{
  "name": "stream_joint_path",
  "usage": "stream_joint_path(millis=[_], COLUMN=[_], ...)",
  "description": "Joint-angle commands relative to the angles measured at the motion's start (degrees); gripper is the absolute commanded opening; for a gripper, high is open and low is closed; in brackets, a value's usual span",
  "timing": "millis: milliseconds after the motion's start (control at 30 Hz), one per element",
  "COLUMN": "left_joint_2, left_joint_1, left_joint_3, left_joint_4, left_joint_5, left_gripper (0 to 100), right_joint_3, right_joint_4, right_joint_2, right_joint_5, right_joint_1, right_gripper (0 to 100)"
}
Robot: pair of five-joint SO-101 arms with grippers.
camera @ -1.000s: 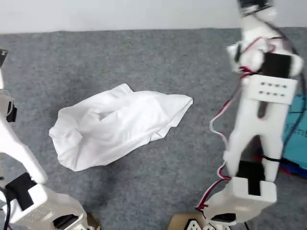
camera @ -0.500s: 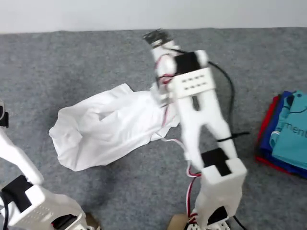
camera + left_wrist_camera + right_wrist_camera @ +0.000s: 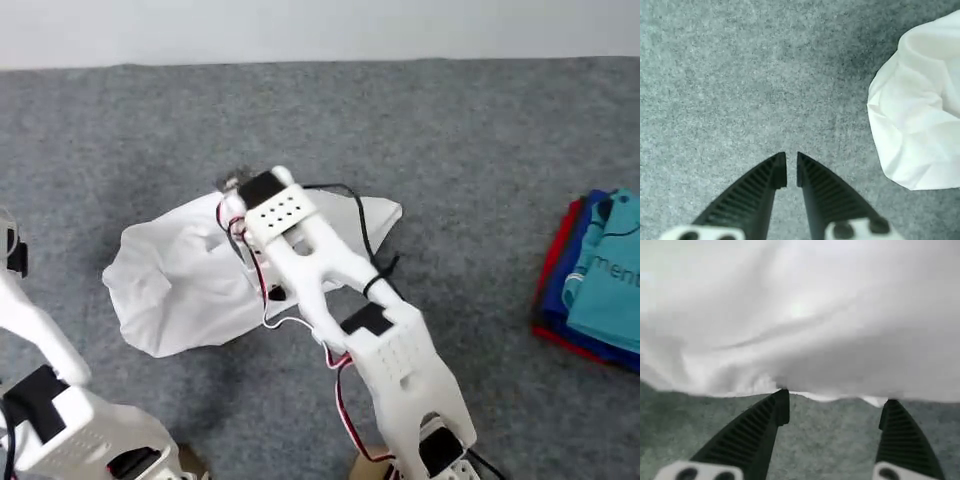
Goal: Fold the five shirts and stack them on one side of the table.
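A crumpled white shirt (image 3: 185, 275) lies unfolded on the grey, carpet-like surface (image 3: 450, 140), a little to the left of the middle. Well apart from it, at the right edge, sits a stack (image 3: 590, 285) of folded shirts. A teal shirt (image 3: 612, 290) is on top, with a blue shirt (image 3: 578, 235) and a red shirt (image 3: 546, 310) showing at the edges beneath it.

The right arm (image 3: 330, 270) reaches out from the near side and lies across the white shirt, covering its middle. The right end effector (image 3: 232, 182) is at the shirt's near edge. Seen from its own wrist camera, the right end effector (image 3: 835, 399) is released. Its two dark fingers are spread wide and close on nothing, and their tips sit right at the hem, where the white cloth meets the grey surface. Whether the tips actually touch the fabric is hard to say from here.

The left arm (image 3: 35, 320) stands at the near left corner, beside the shirt. In its wrist view the left end effector (image 3: 791, 159) is clenched almost fully, with just a thin slit between the ribbed fingers and nothing held. It points down at bare grey surface, and a rounded, bunched edge of the white shirt lies near it without touching.
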Motion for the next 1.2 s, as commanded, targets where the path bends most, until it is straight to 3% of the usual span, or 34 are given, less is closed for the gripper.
stream_joint_path(millis=[0,100,267,633,800,1000,1100,1167], left_joint_2=[-2.99,-2.99,-2.81,-2.55,-2.55,-2.64,-2.55,-2.55], left_joint_1=[-0.18,-0.18,-0.09,0.18,0.18,1.14,2.02,2.37], left_joint_3=[-0.04,-0.04,-0.04,-0.04,-0.13,-0.13,-0.13,-0.13], left_joint_4=[-0.79,-0.79,-1.67,-2.46,-2.46,-2.46,-2.46,-2.37], left_joint_5=[0.53,0.53,0.53,0.53,0.53,0.53,0.53,0.53], left_gripper=[4,4,4,4,4,4,4,4], right_joint_3=[-3.34,-3.34,-3.34,-4.92,-4.92,-4.92,-5.01,-7.21], right_joint_4=[-1.8,-1.1,0.13,5.23,5.05,-3.21,-7.96,-6.73], right_joint_2=[1.45,2.51,2.51,-8.4,-17.19,-17.63,-18.15,-18.15], right_joint_5=[-0.62,-0.35,3.08,15.21,23.3,30.86,32.7,32.7], right_joint_1=[-0.22,0.04,3.21,15.52,25.27,40.84,44.53,44.79], right_gripper=[29.1,23.2,0.2,1.0,1.0,0.9,2.3,8.4])
